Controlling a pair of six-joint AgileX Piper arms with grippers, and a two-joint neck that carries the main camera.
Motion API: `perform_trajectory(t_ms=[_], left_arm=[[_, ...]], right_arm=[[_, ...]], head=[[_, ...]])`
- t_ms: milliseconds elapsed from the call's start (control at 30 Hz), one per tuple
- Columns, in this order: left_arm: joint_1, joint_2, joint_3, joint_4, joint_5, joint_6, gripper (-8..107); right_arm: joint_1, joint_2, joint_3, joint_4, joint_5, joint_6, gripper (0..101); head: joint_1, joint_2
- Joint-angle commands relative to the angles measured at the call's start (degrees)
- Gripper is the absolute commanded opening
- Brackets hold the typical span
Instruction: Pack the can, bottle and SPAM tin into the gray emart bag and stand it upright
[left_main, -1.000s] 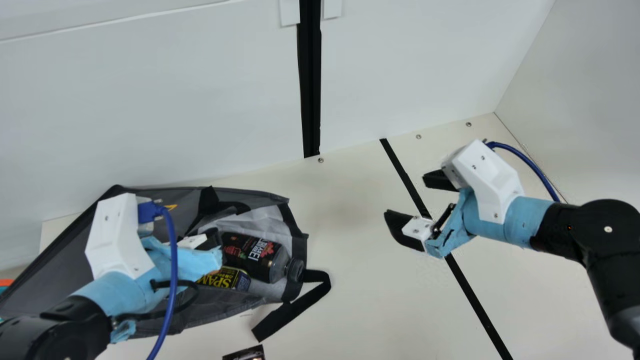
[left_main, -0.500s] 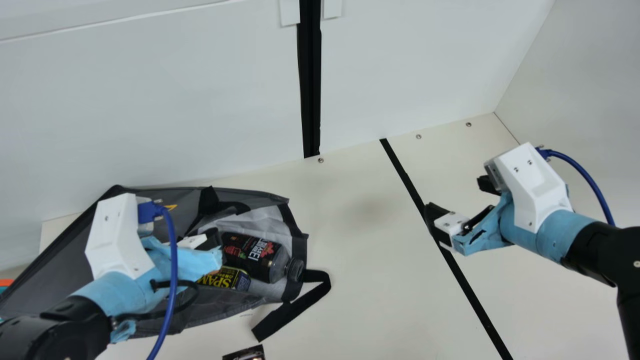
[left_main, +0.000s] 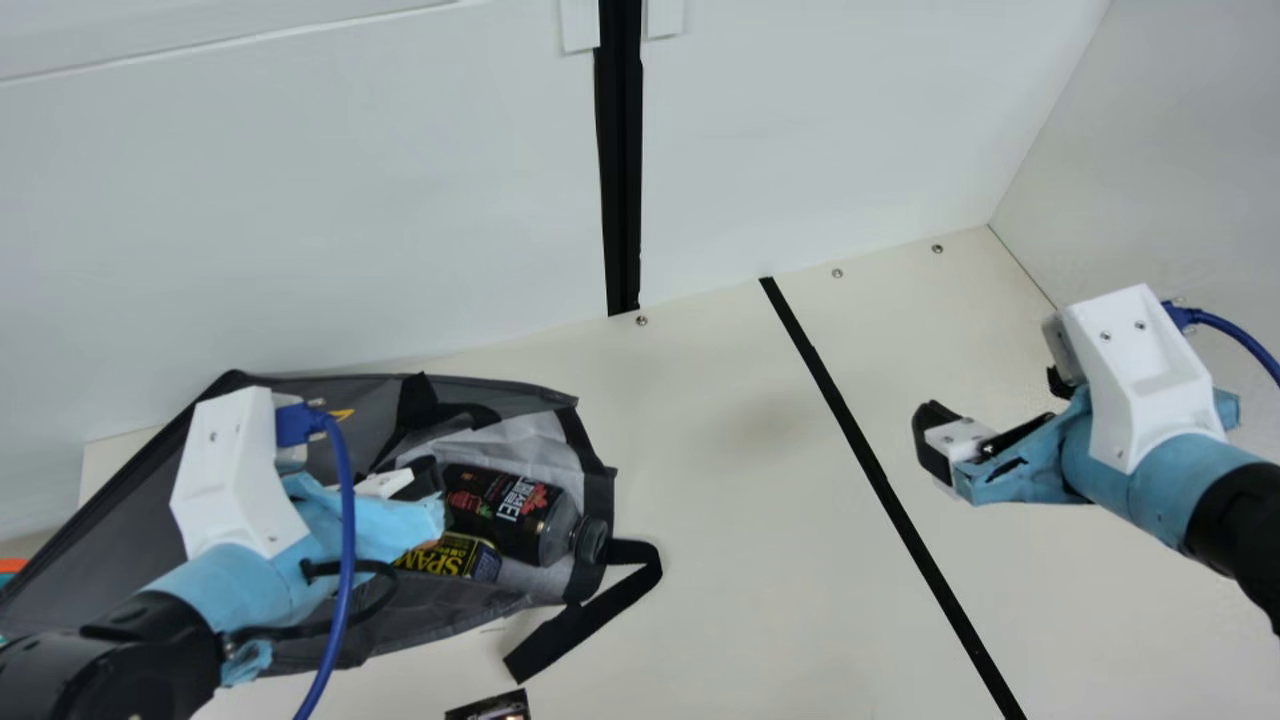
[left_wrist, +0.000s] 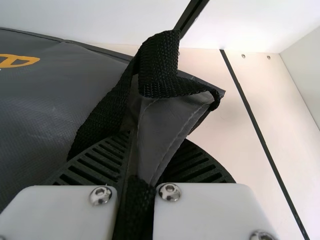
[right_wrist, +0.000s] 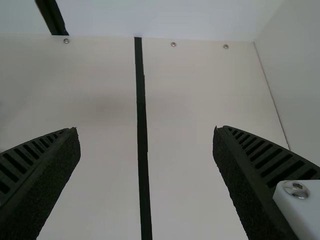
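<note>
Bag (left_main: 130, 530) by the bench's (left_main: 560, 337) back edge — limp, likely to sag under the bottle (left_main: 515, 515); left gripper (left_wrist: 157, 145) pinches its cloth (left_wrist: 165, 125), right gripper (right_wrist: 145, 131) gapes; best raised by both rim sides.

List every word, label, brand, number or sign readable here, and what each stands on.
"SPAM": on the SPAM tin; its smaller print is too small to read.
Bottle: bold lettering, not clear enough to quote surely.
Gray emart bag: orange lettering, only partly in view, unreadable.
Dark item at the main view's bottom edge: cut off, nothing legible.
</note>
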Motion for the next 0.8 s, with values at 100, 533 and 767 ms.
perform_trajectory(t_ms=[100, 533, 767], left_arm=[[0.0, 0.0, 0.0, 0.0, 0.0, 0.0, -8], [0.0, 0.0, 0.0, 0.0, 0.0, 0.0, -8], [0.0, 0.0, 0.0, 0.0, 0.0, 0.0, -8]], right_arm=[[-0.1, -1.1, -2.6, -5.0, 3.0, 8.4, 95], [-1.3, -3.6, -8.7, -11.9, 11.9, 20.2, 95], [-1.4, -4.5, -11.3, -14.7, 16.1, 24.3, 95]], head=[[-1.3, 0.0], [-1.3, 0.0], [-1.3, 0.0]])
